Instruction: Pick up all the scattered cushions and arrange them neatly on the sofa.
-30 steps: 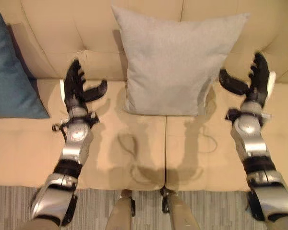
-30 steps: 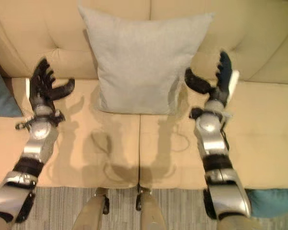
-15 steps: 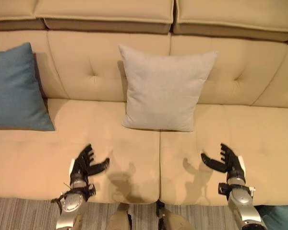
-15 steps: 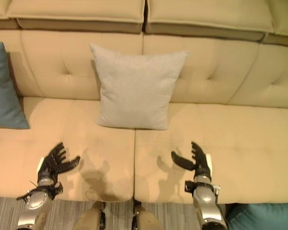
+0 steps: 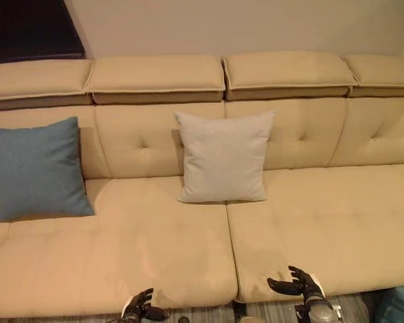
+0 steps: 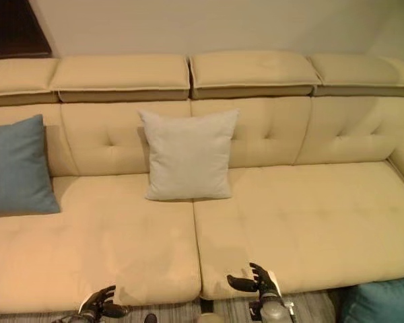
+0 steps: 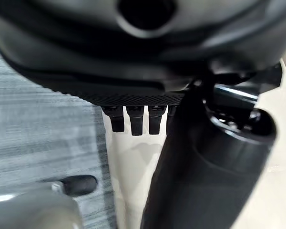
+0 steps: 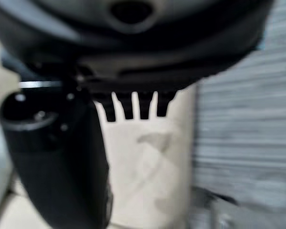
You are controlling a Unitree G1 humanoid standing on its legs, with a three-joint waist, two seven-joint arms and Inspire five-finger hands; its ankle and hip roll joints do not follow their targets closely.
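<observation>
Two cushions on sofa: grey cushion upright against the backrest near the centre seam; blue cushion upright against the backrest at the robot's left end, well apart from the grey one.
Third cushion: teal cushion on the striped floor at the robot's lower right, just off the front edge of the sofa; judged the next item to collect.
Left hand: left hand low at the seat's front edge, fingers relaxed and spread, holding nothing.
Right hand: right hand low at the seat's front edge, fingers straight, thumb out, empty; the nearer of the two to the teal cushion.
Free seat: right half of the sofa bare; judged the proper place for the teal cushion.
Step in hand: judged to be turning toward the floor cushion.
Method advised: face the teal cushion squarely, bring both hands to opposite sides, grip the body rather than a corner, lift clear of the seat edge, then stand it against the backrest, spaced to match the other two.
Risk: soft filling may sag out of a one-handed pinch.
</observation>
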